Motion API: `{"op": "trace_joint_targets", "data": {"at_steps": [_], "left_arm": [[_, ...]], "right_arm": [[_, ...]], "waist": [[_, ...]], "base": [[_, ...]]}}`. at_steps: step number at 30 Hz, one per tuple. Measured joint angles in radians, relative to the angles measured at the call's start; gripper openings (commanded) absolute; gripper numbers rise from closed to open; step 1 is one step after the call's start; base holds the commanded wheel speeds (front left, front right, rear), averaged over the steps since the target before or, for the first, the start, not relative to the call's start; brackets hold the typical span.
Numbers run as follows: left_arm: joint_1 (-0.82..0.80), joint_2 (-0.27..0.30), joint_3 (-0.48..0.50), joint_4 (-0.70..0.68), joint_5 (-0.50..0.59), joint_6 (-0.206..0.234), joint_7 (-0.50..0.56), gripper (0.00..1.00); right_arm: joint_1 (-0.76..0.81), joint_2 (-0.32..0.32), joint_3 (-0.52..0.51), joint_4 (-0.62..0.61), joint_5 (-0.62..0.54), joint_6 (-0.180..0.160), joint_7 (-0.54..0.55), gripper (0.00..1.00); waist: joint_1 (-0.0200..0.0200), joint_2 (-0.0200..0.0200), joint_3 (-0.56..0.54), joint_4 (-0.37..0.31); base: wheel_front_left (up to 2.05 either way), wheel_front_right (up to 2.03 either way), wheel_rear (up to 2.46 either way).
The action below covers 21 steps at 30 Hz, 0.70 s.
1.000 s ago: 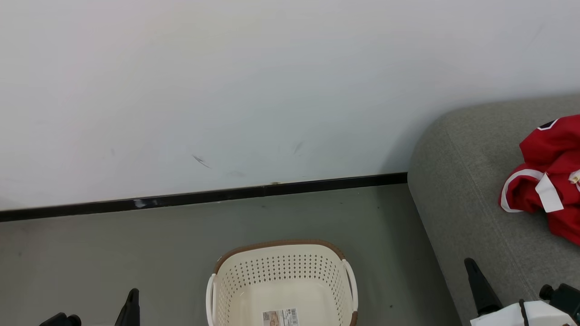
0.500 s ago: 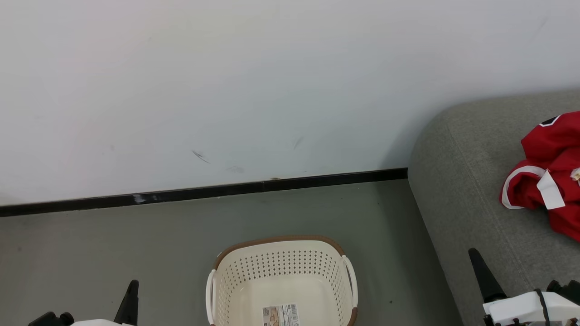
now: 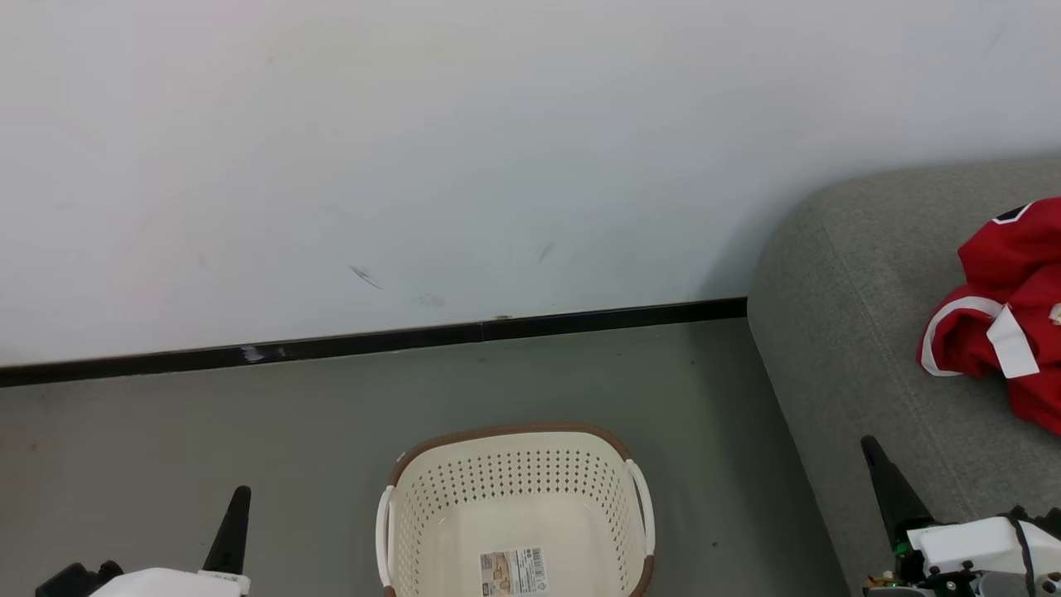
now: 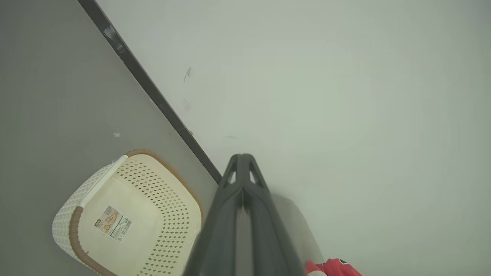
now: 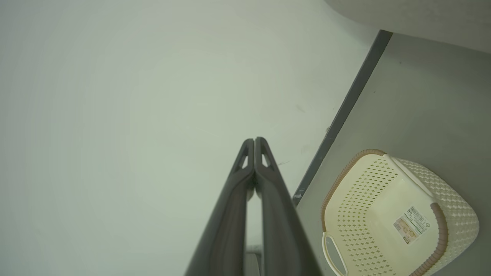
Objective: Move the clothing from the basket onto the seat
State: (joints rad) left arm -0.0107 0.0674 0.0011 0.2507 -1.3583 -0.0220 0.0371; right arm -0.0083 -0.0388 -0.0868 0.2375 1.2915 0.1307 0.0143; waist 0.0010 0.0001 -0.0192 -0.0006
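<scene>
The clothing (image 3: 1007, 315) lies in a red heap on the seat (image 3: 854, 332), at the right. The basket (image 3: 514, 477) stands on the floor (image 3: 166, 431) near the wall, with just its label (image 3: 514, 570) inside. Both grippers are clenched on nothing: left gripper (image 3: 239, 502) beside the basket, right gripper (image 3: 874, 456) over the seat.

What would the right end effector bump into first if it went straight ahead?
Probably the white wall; the right end effector points at it, with nothing between that the picture shows. Depth is unclear.
</scene>
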Motion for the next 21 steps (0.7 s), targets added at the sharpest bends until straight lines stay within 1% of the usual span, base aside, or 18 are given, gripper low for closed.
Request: {"op": "trace_joint_targets", "data": {"at_steps": [4, 8, 21], "left_arm": [[-0.007, -0.005, 0.015, 0.002, -0.047, -0.024, 0.015, 0.0], [-0.015, -0.01, 0.029, 0.006, -0.095, -0.035, 0.025, 0.0], [-0.044, -0.032, 0.075, 0.015, -0.24, -0.095, 0.069, 0.0]], "right_arm": [[-0.003, -0.001, -0.003, 0.004, 0.063, 0.0, 0.015, 0.0], [-0.018, -0.002, -0.007, 0.01, 0.124, 0.0, 0.03, 0.0], [-0.045, -0.005, -0.024, 0.026, 0.321, 0.0, 0.07, 0.0]], "waist": [[-0.0002, 0.0, 0.005, 0.0], [-0.0003, 0.0, 0.009, 0.0], [-0.0004, 0.0, 0.022, 0.001]], "base": [[0.0, 0.0, 0.0], [0.0, 0.0, 0.0], [0.0, 0.0, 0.0]]}}
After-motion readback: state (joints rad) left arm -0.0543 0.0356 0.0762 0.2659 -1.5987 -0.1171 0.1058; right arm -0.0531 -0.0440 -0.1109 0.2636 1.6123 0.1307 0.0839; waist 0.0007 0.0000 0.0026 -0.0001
